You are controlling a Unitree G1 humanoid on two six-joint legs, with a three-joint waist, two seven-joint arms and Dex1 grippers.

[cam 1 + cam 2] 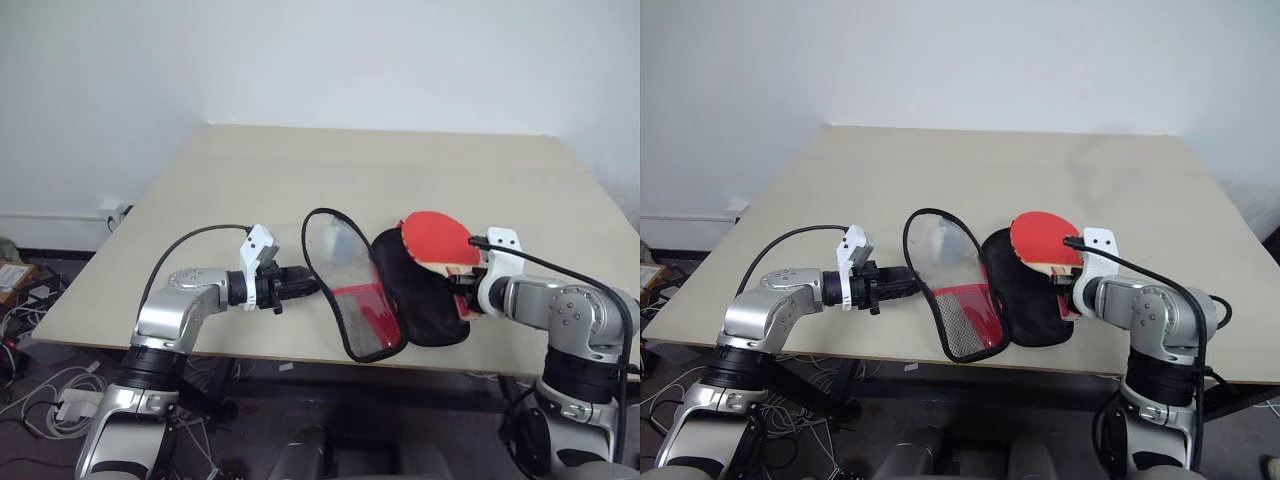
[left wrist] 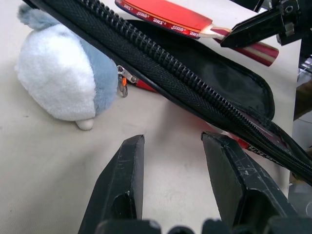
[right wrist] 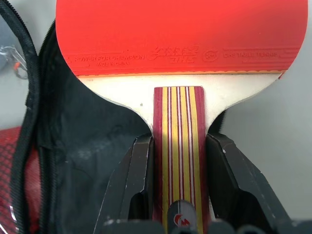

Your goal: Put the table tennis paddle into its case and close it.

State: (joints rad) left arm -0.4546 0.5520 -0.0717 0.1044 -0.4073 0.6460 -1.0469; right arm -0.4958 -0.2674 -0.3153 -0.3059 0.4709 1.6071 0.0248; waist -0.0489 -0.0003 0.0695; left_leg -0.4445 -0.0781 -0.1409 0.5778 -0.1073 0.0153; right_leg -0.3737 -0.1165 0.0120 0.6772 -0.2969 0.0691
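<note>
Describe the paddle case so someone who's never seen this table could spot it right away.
On the beige table, near its front edge between the two grippers, the case lies unzipped and spread open. Its black half sits under the red paddle; its red clear-window half stands tilted up.

A light beige table [image 1: 300, 170] fills the middle of the head views, its far edge against a plain white wall [image 1: 300, 50]. A small plush toy [image 2: 58, 78], white with a pale blue-grey back, rests on the tabletop in the upper left of the left wrist view. On the floor at the lower left of the left eye view lie tangled cables and a white power strip [image 1: 70, 405], with a wall socket [image 1: 112, 211] at the left edge.
</note>
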